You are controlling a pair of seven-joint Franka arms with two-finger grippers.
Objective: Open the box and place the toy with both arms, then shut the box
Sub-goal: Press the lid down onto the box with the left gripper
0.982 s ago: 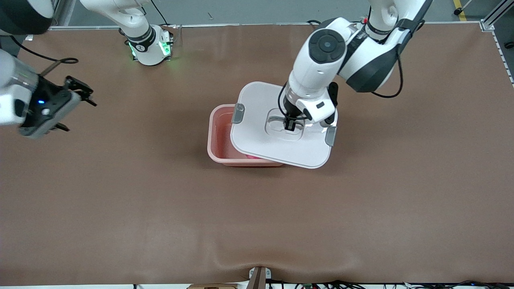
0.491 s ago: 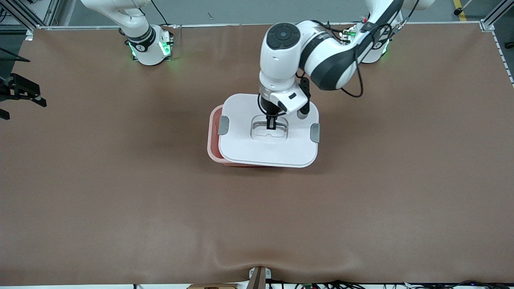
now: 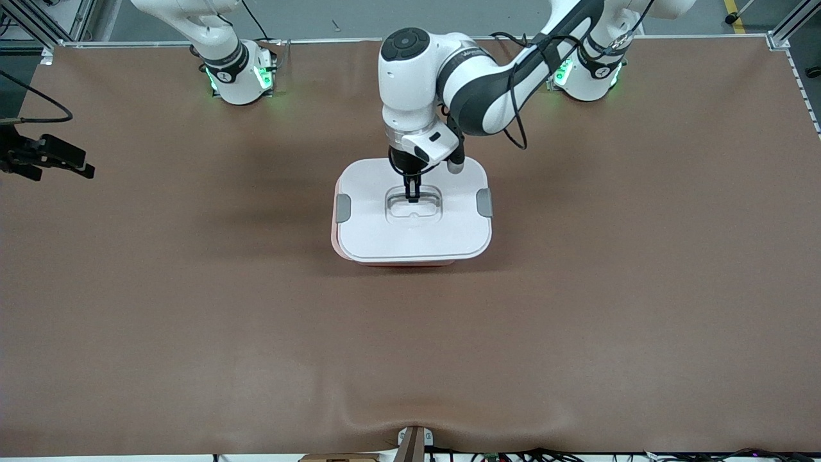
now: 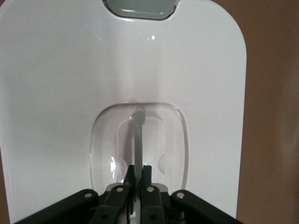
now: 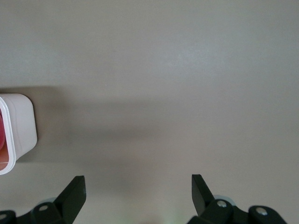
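Note:
The white lid [image 3: 442,234] lies level over the pale pink box [image 3: 334,240], covering nearly all of it. Only a thin pink rim shows at the right arm's end and the near edge. I cannot tell if the lid is seated. My left gripper [image 3: 412,194] is shut on the clear handle [image 3: 414,206] in the lid's recess. The left wrist view shows the same grip [image 4: 140,170] on the handle [image 4: 139,133]. The toy is hidden under the lid in the front view, but part of it shows in the right wrist view. My right gripper [image 3: 64,160] waits open and empty over the table at the right arm's end, fingers apart in its wrist view [image 5: 138,189].
Grey clips [image 3: 343,208] [image 3: 485,203] sit at the lid's two short ends; one shows in the left wrist view [image 4: 140,7]. A corner of the box [image 5: 21,130] shows in the right wrist view. Brown mat [image 3: 577,321] covers the table.
My left gripper has carried the lid toward the right arm's end and turned it square, from half off the box to over it. The right gripper has shifted at the table's end.

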